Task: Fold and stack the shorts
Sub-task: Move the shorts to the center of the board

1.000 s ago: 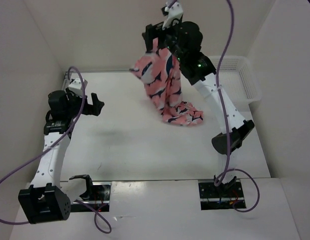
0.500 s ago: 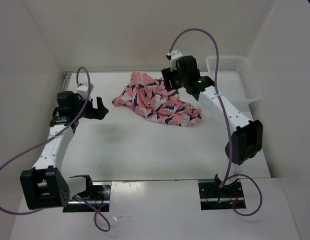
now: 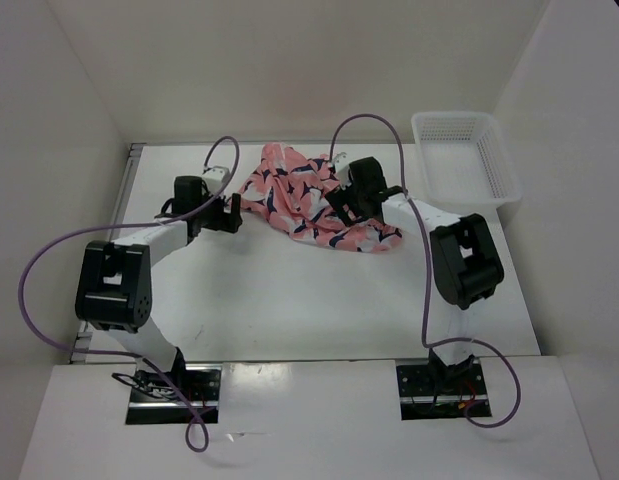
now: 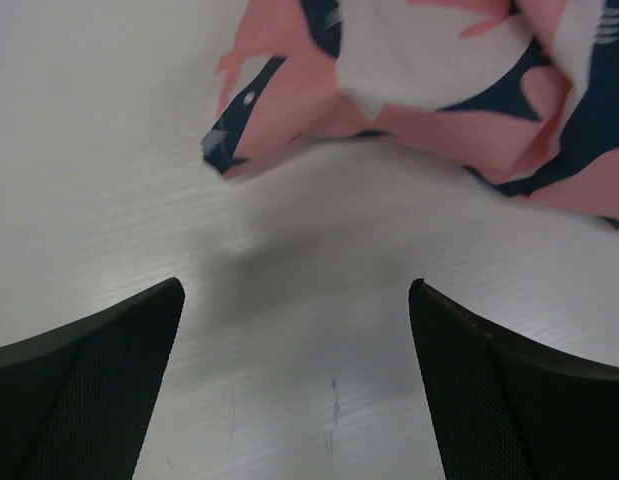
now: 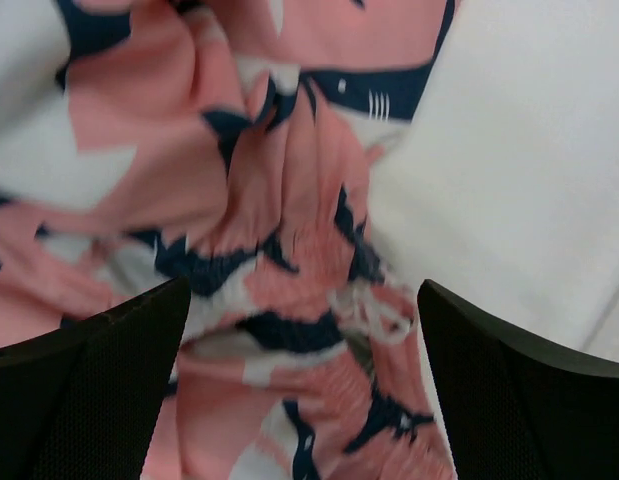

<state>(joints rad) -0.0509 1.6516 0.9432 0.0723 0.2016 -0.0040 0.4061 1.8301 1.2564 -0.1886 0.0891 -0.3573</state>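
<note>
Shorts (image 3: 289, 200) crumpled, diag far-left to near-right

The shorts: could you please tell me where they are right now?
In the top view, the shorts lie crumpled at the far middle of the table, the left gripper beside their left edge, the right gripper over their right part.

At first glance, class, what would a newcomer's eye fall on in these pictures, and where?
The salmon-pink shorts with navy-and-white whale shapes stand out, crumpled in a heap at the far middle of the white table. The open left hand sits just beside their left edge, and the open right hand is over their right part. A white basket stands at the far right corner.
</note>
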